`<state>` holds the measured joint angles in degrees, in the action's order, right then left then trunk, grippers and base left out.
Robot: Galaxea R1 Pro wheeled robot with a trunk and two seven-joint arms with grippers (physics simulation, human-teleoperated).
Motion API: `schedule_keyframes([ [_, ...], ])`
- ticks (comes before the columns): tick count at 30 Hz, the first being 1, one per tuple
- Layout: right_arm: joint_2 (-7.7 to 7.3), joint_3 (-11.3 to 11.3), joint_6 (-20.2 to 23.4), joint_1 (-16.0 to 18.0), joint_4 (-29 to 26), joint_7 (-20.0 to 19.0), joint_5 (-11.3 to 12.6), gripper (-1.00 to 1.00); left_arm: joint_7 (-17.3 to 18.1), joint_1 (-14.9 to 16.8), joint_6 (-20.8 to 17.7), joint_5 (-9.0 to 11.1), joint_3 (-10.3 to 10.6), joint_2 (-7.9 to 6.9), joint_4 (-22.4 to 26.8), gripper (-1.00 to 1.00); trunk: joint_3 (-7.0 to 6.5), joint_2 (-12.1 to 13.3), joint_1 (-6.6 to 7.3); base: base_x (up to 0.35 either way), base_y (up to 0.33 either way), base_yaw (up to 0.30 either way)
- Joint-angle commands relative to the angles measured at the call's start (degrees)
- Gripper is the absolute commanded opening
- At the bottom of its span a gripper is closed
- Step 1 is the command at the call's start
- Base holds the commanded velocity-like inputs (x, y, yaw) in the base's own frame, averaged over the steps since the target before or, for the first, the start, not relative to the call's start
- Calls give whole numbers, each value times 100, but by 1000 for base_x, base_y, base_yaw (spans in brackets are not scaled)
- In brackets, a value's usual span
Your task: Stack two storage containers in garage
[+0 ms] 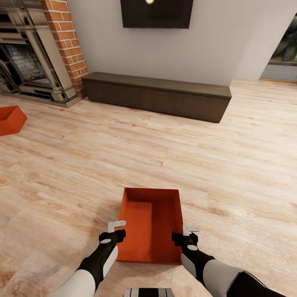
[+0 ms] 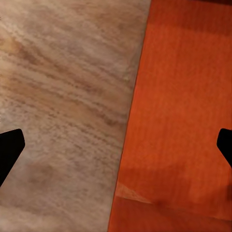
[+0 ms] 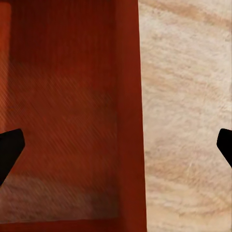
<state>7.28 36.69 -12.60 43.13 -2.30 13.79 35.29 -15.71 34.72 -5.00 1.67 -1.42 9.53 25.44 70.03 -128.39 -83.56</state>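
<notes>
One orange-red storage container (image 1: 150, 225) stands open-topped on the light wood floor (image 1: 165, 152) of the living room, right in front of me. My left gripper (image 1: 116, 231) hovers open over its left wall, my right gripper (image 1: 187, 233) open over its right wall. In the left wrist view the open gripper (image 2: 116, 150) straddles the edge between the floor and the container (image 2: 183, 121). In the right wrist view the open gripper (image 3: 116, 150) spans the container's wall, with the container's inside (image 3: 63, 111) to one side. The other storage container (image 1: 10, 119) lies at the far left, cut by the picture's edge.
A long dark low cabinet (image 1: 156, 97) runs along the back wall under a black TV (image 1: 156, 12). A red brick fireplace (image 1: 29, 62) stands at the back left. A glass opening (image 1: 284, 57) shows at the far right. Wide wood floor lies between the container and the cabinet.
</notes>
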Motion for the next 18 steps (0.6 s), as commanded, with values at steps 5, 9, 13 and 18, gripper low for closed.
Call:
schedule_keyframes([
  [5, 2, 42, -14, 2, 2, 19, 59, 100, -11, 0, -21, 23, -16, 4, 15, 100, 4, -1, 1, 0, 0, 0],
  [9, -5, 34, -14, 2, 4, 20, 100, 100, -11, 0, -13, 22, -21, 4, 32, 100, 4, -1, 1, 0, 0, -14],
  [13, -3, 32, -12, 2, 8, 26, 112, 100, -11, 0, -17, 25, -5, 5, 207, 100, 4, -1, 1, 0, 0, -130],
  [18, 0, 38, -13, 2, 10, 45, 81, 100, -11, 0, -50, 31, 0, 5, 492, 100, 4, -1, 1, 0, 0, -242],
])
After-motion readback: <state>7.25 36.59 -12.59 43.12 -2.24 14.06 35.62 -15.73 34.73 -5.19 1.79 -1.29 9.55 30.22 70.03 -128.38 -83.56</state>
